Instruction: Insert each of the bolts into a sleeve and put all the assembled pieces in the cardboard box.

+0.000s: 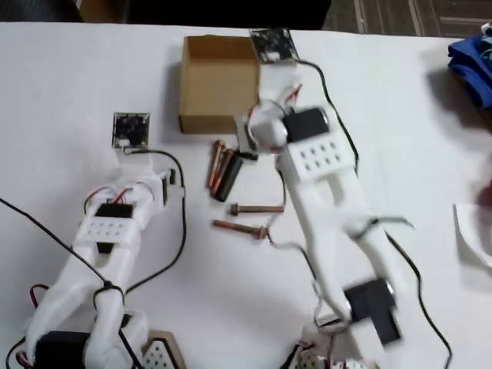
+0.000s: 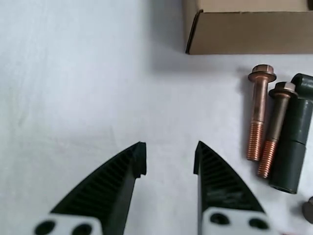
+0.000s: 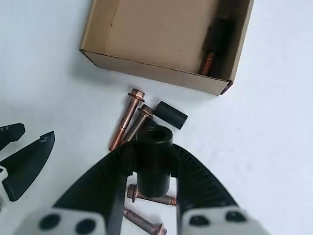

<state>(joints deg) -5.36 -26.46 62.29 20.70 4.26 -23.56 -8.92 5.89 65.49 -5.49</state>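
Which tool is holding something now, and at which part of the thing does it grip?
The right tool holds a black sleeve, clamped across its side wall. The left tool is open and holds nothing.

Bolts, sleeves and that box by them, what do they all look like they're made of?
Bolts: metal with a coppery, slightly shiny finish; cut threads and flanged hex heads show. Sleeves: matte black, smooth, probably plastic or rubber; hard to tell which. Box: plain brown cardboard, with folded walls and raw edges.
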